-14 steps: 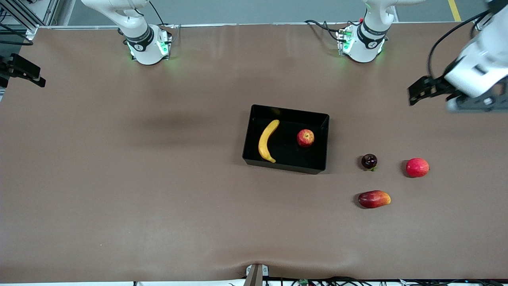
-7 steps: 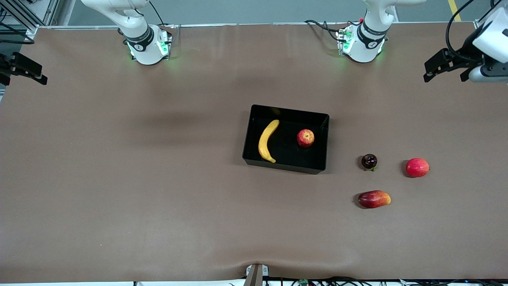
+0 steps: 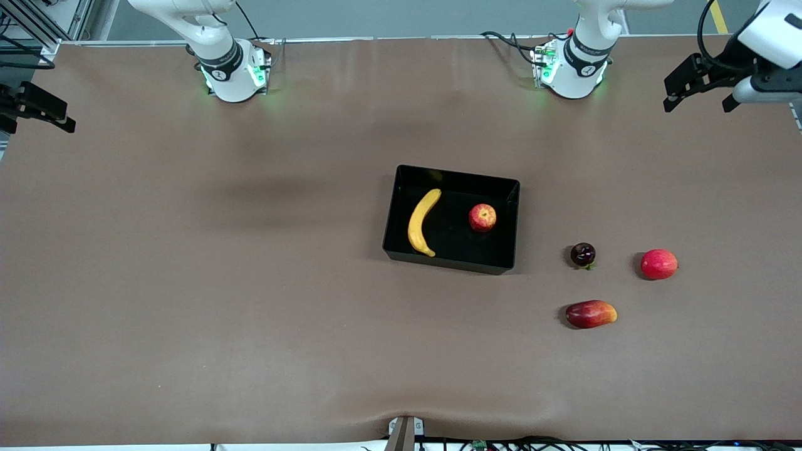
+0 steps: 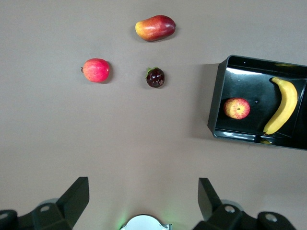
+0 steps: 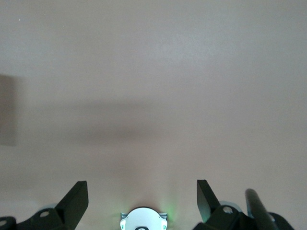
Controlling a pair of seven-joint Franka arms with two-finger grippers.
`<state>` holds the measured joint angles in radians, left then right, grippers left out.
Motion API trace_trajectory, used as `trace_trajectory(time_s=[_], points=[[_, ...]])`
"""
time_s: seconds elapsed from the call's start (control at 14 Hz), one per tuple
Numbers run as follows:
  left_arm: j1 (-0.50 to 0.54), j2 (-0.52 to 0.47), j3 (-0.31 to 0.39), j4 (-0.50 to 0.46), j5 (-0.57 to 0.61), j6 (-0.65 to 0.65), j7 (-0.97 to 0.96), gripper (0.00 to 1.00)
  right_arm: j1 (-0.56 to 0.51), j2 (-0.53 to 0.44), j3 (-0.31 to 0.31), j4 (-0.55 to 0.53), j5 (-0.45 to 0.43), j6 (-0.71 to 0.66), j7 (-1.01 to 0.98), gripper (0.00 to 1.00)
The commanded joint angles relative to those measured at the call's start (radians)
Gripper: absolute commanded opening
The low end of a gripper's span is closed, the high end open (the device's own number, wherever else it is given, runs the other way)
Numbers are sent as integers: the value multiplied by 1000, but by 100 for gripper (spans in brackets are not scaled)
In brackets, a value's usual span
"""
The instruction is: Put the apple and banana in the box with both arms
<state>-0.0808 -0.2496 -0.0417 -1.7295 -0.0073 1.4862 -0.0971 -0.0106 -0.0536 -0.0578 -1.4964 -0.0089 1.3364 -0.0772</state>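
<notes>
My two black grippers, left [image 3: 697, 88] and right [image 3: 37, 111], hang spread apart over bare table while the curved yellow banana [image 3: 423, 222] and small red apple [image 3: 482, 217] lie in the glossy black plastic box [image 3: 448, 263].

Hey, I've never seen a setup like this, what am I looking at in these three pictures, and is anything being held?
These are two white robot arms bolted along one edge of a brown table. The big picture is from a high camera facing them; the other two look down from cameras on each arm's wrist.

The left gripper is up over the left arm's end of the table, open and empty. The right gripper is over the right arm's end, also open and empty.

A glossy black shallow plastic box holds a curved yellow banana and a small red-and-yellow apple, lying apart. On the table beside it, toward the left arm's end, lie a dark purple round fruit, a plain pink-red round fruit and a long red-orange mango-like fruit.
</notes>
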Motion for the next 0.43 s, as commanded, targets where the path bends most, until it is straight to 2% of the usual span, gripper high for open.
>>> trace_trajectory(time_s=[0.0,0.36], points=[[-4,-28,6,-22,-6,16,11,100,-6,4,6,12,-5,-14,-3,100],[-14,-11,3,-2,33,17,10,100,-6,6,6,13,-3,-13,-3,100]])
